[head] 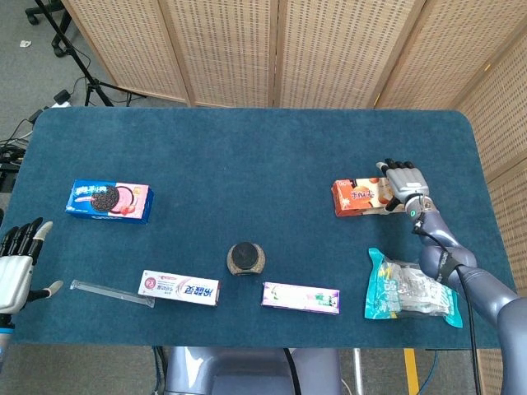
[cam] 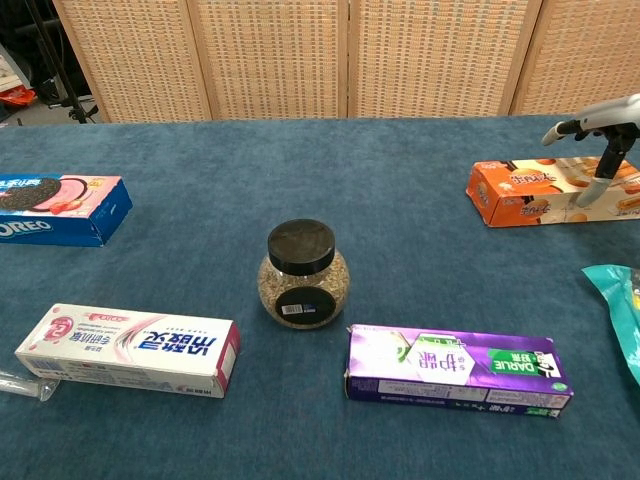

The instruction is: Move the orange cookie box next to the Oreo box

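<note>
A: Working leftward-first from the jar (head: pixel 246 257): what's out there?

B: Far to its left, over the table (head: pixel 247 140) edge, the left hand (head: pixel 16 262) hangs with fingers spread, holding nothing. Up and left of the jar lies the Oreo box (head: pixel 109 201), a flat blue carton. Just below-left sit a clear tube (head: pixel 111 291) and a white toothpaste box (head: pixel 179 288); below-right, a purple box (head: pixel 300 297).

A: And the orange cookie box?

B: Well to the jar's upper right, lying flat (head: pixel 362 196). The right hand (head: pixel 406 183) sits over its right end. In the chest view fingers (cam: pixel 605 170) reach down across the carton, but I cannot tell whether they've closed on it.

A: Risks?

B: I'd judge an end-on grasp weak: glossy cardboard, long and thin, could pivot or slip out during the long carry across to the Oreo box. Dragged low, it might catch on the blue felt-like cloth or clip the round glass jar. The crinkly teal packet (head: pixel 412 286) right of the jar lies under the forearm and could be nudged.
</note>
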Controlling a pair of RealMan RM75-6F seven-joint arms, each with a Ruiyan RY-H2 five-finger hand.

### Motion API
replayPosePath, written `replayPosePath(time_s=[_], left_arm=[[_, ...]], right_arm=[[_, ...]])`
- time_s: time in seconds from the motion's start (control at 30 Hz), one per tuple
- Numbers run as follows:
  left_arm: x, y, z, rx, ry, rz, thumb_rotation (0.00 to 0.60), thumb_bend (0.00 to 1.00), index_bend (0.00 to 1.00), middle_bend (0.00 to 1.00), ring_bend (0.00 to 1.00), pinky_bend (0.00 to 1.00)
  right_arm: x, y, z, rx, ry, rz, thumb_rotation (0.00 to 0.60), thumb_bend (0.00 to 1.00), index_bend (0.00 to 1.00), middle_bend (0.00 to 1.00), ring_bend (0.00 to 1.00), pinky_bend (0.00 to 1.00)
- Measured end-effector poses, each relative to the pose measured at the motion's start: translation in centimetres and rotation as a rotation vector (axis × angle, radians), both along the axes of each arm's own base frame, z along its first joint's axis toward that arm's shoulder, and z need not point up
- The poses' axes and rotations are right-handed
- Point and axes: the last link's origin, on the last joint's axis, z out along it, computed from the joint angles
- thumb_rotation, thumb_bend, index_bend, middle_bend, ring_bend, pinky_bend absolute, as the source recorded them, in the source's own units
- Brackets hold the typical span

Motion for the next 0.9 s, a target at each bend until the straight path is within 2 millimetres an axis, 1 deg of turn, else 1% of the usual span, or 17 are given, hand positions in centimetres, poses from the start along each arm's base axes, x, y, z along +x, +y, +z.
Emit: replayPosePath(time_s=[0.13, 0.17, 0.23, 0.3, 0.33, 0.37, 0.4, 0.47, 0.5, 0.57, 0.67, 0.77, 0.9], left_arm=[[0.0, 0.0, 0.0, -0.001, -0.001, -0.001, 0.600, 0.08, 0.00, 0.00, 0.00, 0.00], [0.0, 0.0, 0.0, -0.001, -0.001, -0.001, 0.600, 0.08, 0.00, 0.00, 0.00, 0.00], [0.0, 0.0, 0.0, -0.001, -0.002, 0.000, 0.600, 0.09, 0.00, 0.00, 0.00, 0.00], [0.1, -0.1, 0.0, -0.001, 0.000, 0.001, 0.600, 0.09, 0.00, 0.00, 0.00, 0.00], [0.1, -0.1, 0.0, -0.002, -0.001, 0.002, 0.600, 0.09, 0.00, 0.00, 0.00, 0.00], [0.1, -0.1, -0.1, -0.003, -0.001, 0.002, 0.600, 0.09, 0.00, 0.00, 0.00, 0.00], [0.1, -0.1, -0.1, -0.004, -0.002, 0.003, 0.600, 0.09, 0.00, 0.00, 0.00, 0.00], [0.2, -0.1, -0.1, -0.003, -0.002, 0.001, 0.600, 0.09, 0.00, 0.00, 0.00, 0.00], [0.2, -0.1, -0.1, -0.002, -0.002, 0.000, 0.600, 0.09, 0.00, 0.00, 0.00, 0.00], [0.2, -0.1, -0.1, -0.001, -0.003, 0.000, 0.600, 0.09, 0.00, 0.00, 0.00, 0.00], [0.2, -0.1, -0.1, 0.002, -0.005, -0.001, 0.600, 0.10, 0.00, 0.00, 0.00, 0.00], [0.3, -0.1, 0.0, 0.008, -0.008, -0.004, 0.600, 0.10, 0.00, 0.00, 0.00, 0.00], [0.3, -0.2, 0.0, 0.010, -0.012, -0.007, 0.600, 0.10, 0.00, 0.00, 0.00, 0.00]], right_arm=[[-0.5, 0.1, -0.6, 0.010, -0.001, -0.017, 0.600, 0.04, 0.00, 0.00, 0.00, 0.00], [-0.6, 0.2, -0.7, 0.011, 0.003, -0.017, 0.600, 0.04, 0.02, 0.00, 0.00, 0.00], [-0.8, 0.2, -0.9, 0.012, 0.010, -0.018, 0.600, 0.05, 0.08, 0.00, 0.00, 0.00], [-0.9, 0.2, -1.1, 0.007, 0.012, -0.015, 0.600, 0.05, 0.18, 0.04, 0.01, 0.01], [-0.9, 0.2, -1.1, 0.000, 0.015, -0.011, 0.600, 0.05, 0.23, 0.07, 0.03, 0.04], [-0.9, 0.2, -1.2, -0.006, 0.019, -0.006, 0.600, 0.05, 0.29, 0.14, 0.07, 0.09], [-0.9, 0.2, -1.2, -0.014, 0.023, -0.001, 0.600, 0.05, 0.32, 0.18, 0.11, 0.13], [-0.9, 0.2, -1.3, -0.036, 0.032, 0.013, 0.600, 0.05, 0.41, 0.28, 0.23, 0.24], [-0.9, 0.2, -1.4, -0.049, 0.035, 0.020, 0.600, 0.05, 0.43, 0.30, 0.25, 0.25], [-0.9, 0.2, -1.5, -0.065, 0.037, 0.027, 0.600, 0.08, 0.51, 0.37, 0.33, 0.29], [-1.0, 0.2, -1.6, -0.077, 0.042, 0.030, 0.600, 0.10, 0.56, 0.43, 0.38, 0.32], [-1.1, 0.3, -1.6, -0.079, 0.049, 0.031, 0.600, 0.10, 0.59, 0.44, 0.38, 0.37], [-1.0, 0.5, -1.8, -0.082, 0.051, 0.034, 0.600, 0.10, 0.61, 0.46, 0.40, 0.39]])
